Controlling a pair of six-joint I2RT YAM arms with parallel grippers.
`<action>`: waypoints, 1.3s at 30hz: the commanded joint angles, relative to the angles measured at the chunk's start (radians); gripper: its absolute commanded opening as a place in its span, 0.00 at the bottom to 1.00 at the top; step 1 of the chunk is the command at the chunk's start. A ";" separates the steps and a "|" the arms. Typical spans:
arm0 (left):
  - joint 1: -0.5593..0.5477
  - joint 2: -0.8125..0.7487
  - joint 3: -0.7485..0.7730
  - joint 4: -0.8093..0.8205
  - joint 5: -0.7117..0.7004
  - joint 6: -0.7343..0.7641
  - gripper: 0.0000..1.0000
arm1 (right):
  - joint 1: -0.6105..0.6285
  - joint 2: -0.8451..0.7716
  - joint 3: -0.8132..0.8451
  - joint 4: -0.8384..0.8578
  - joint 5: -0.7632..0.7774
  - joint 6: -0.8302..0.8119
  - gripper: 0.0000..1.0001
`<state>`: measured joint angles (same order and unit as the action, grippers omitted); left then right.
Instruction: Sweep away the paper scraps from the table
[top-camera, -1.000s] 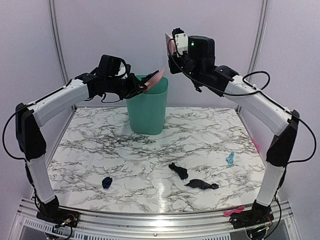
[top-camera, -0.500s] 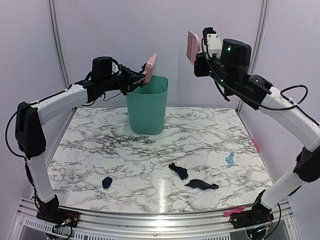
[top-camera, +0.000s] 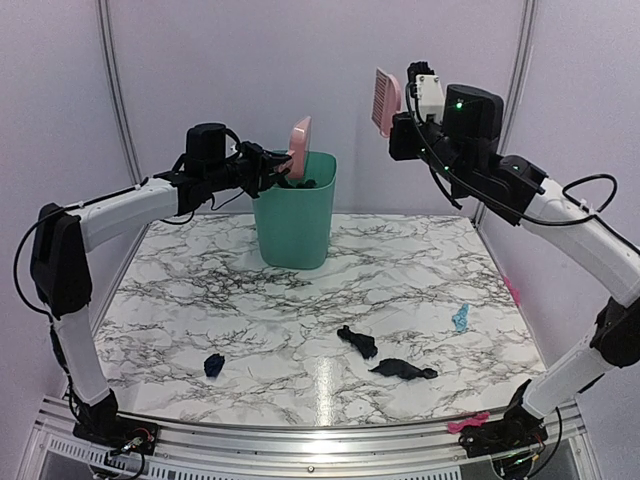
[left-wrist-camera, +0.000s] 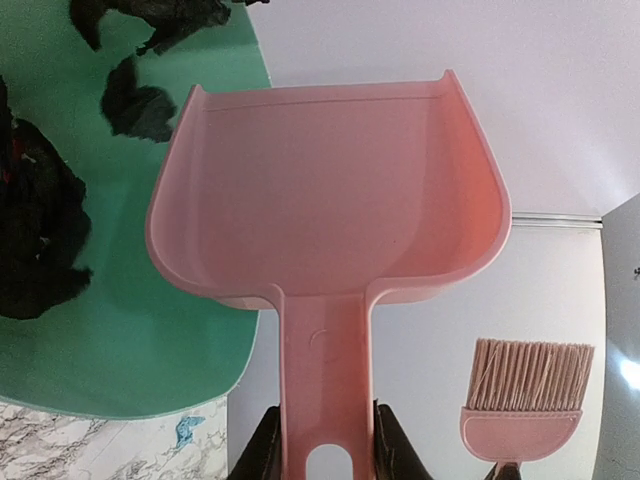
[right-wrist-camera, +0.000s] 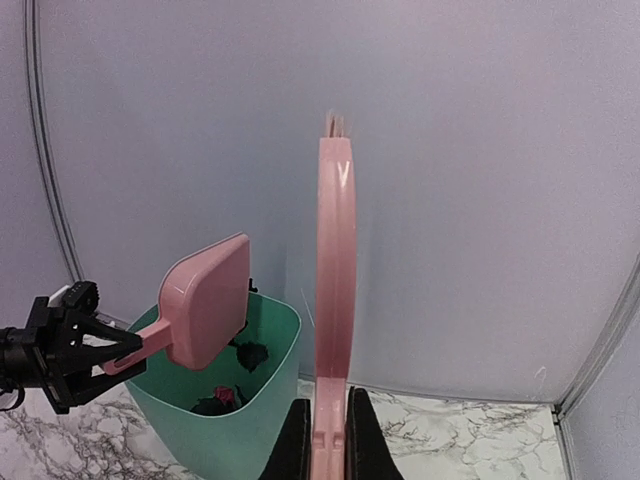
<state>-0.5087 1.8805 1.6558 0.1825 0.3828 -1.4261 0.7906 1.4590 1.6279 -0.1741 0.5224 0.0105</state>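
left gripper (left-wrist-camera: 322, 455) clamped on pink dustpan (left-wrist-camera: 330, 190) handle, pan upright at green bin (top-camera: 295, 225) rim, far centre. right gripper (right-wrist-camera: 327, 435) clamped on pink brush (right-wrist-camera: 336, 280), high far right. paper scraps (top-camera: 358, 342): three dark on near table (top-camera: 250, 290), light-blue piece (top-camera: 460, 318) right; more in bin.

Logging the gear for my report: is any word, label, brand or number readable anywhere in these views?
None readable. The pink plastic dustpan, pink bristle brush, green plastic bin and white marble-patterned table all look unmarked.
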 joint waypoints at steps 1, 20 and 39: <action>0.002 -0.063 -0.037 0.092 -0.019 -0.056 0.00 | -0.005 -0.028 -0.004 0.016 -0.008 0.025 0.00; 0.002 -0.169 -0.012 0.112 -0.041 0.063 0.00 | -0.005 -0.094 -0.086 -0.051 -0.038 0.073 0.00; 0.024 0.085 0.163 0.101 -0.030 0.103 0.00 | -0.005 -0.160 -0.169 -0.102 -0.057 0.120 0.00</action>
<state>-0.4957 1.9438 1.8072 0.2604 0.3424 -1.3415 0.7906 1.3350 1.4677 -0.2680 0.4686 0.1101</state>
